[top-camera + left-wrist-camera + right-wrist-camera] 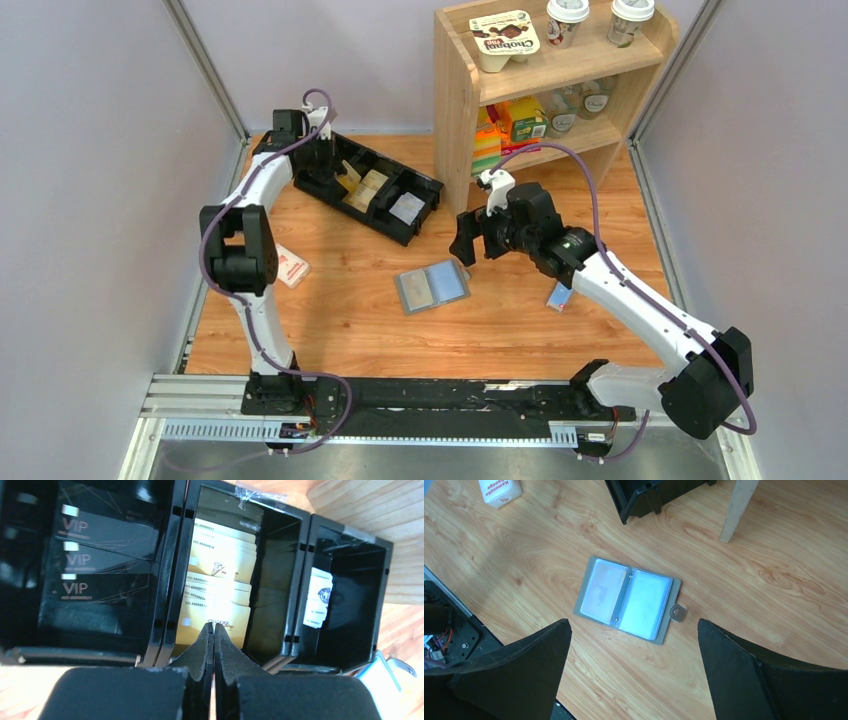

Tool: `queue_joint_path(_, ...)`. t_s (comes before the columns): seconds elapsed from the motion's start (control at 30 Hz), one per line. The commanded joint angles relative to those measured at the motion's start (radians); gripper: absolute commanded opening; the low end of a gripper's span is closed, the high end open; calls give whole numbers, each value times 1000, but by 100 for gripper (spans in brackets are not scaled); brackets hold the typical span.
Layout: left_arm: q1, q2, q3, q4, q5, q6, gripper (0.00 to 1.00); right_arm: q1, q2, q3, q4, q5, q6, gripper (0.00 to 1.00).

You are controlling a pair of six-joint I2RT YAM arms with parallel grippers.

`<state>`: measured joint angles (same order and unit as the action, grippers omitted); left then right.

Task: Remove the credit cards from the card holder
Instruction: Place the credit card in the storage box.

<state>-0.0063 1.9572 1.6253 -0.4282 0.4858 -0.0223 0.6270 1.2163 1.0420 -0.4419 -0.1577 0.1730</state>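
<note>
Right gripper was wide open, gripping nothing, fingers splayed to either side of the wrist view. Directly below it, apart from it, lay the card holder: opened flat on the wooden table, clear sleeves facing up, its little snap tab sticking out at one edge. From the top camera a tan card showed through the sleeve on the left half, while the other half looked pale blue.

Over to the left gripper: clamped tight, pads closed on a thin card. Its tips pointed down into the middle compartment of the black tray, right at a stack of gold cards; whether they touched the top card I couldn't tell. Dark VIP cards filled the neighbouring compartment, and a small stack of white cards sat in the third.

Further out, a white-and-red box lay near the left arm, a slim blue-and-white packet peeked out beside the right arm, and the wooden shelf stood at the back with cups and snacks on it.
</note>
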Motion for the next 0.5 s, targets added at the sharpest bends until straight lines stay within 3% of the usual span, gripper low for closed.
queue_joint_path(0.0,0,107,134,-93,94,19,1,-3,0,0,68,-48,20,100)
queue_joint_path(0.23,-40,210,195,-136,125,44,4,-3,28,-20,118,-114,25,100)
queue_joint_path(0.3,-40,212,203,-164,99,48,10,-3,37,-17,117,-114,23,100)
queue_joint_path(0.4,-38,174,182,-178,25,51,33,-3,46,-19,120,-111,22,100)
queue_joint_path(0.47,-40,142,177,-185,-30,53,40,-3,54,-22,123,-111,25,100)
